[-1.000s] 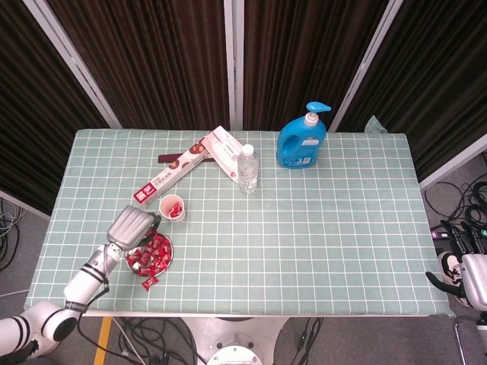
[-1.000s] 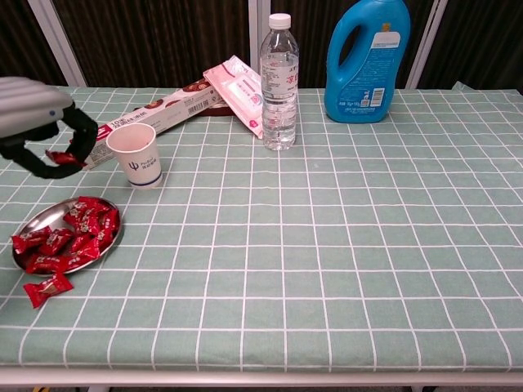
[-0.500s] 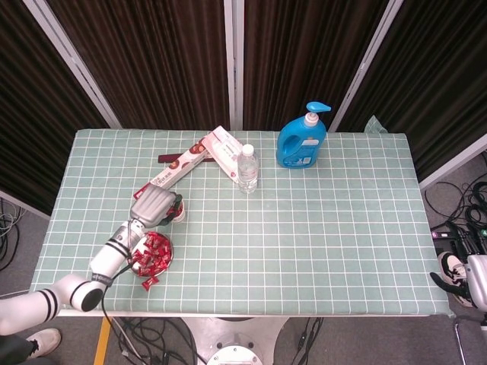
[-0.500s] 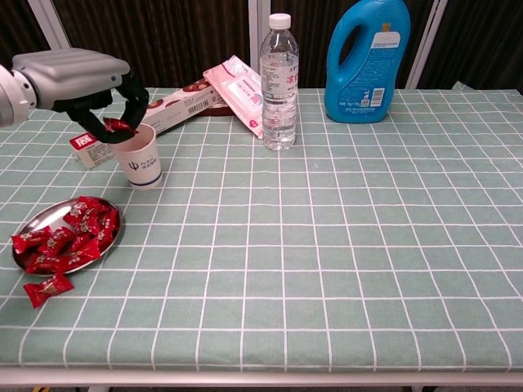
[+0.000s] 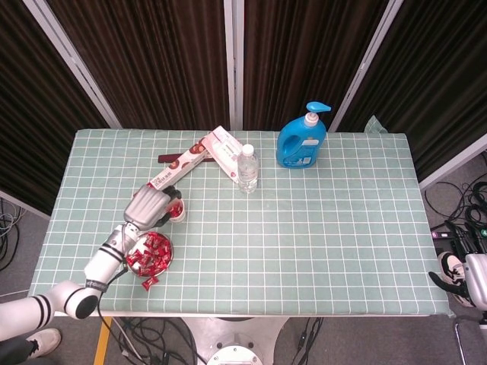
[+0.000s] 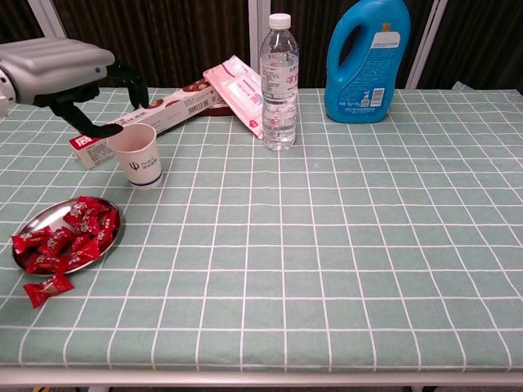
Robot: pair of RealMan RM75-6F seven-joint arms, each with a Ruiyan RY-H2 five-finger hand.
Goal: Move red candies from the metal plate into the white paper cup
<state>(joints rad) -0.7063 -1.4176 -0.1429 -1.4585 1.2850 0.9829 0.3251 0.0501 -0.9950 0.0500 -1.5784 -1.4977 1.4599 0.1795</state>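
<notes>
The red wrapped candies [image 6: 69,237] lie heaped on the round metal plate [image 6: 31,224] near the table's front left edge, one stray candy [image 6: 46,288] beside it. Just behind stands the white paper cup [image 6: 139,154]. The left hand [image 6: 78,82] hovers over the cup, fingers spread, holding nothing. I cannot tell how the right hand [image 5: 470,277], off the table's right edge, is set.

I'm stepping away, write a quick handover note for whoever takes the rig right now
Left hand: open above the white paper cup, fingers apart, holding nothing.
Right hand: off the table's right edge; its fingers cannot be made out.
Cup: upright beside the metal plate, red showing inside from the head view.
Done: at least some candy is in the cup.
Left: a pile of red candies on the plate, plus one stray candy on the cloth in front of it.
</notes>
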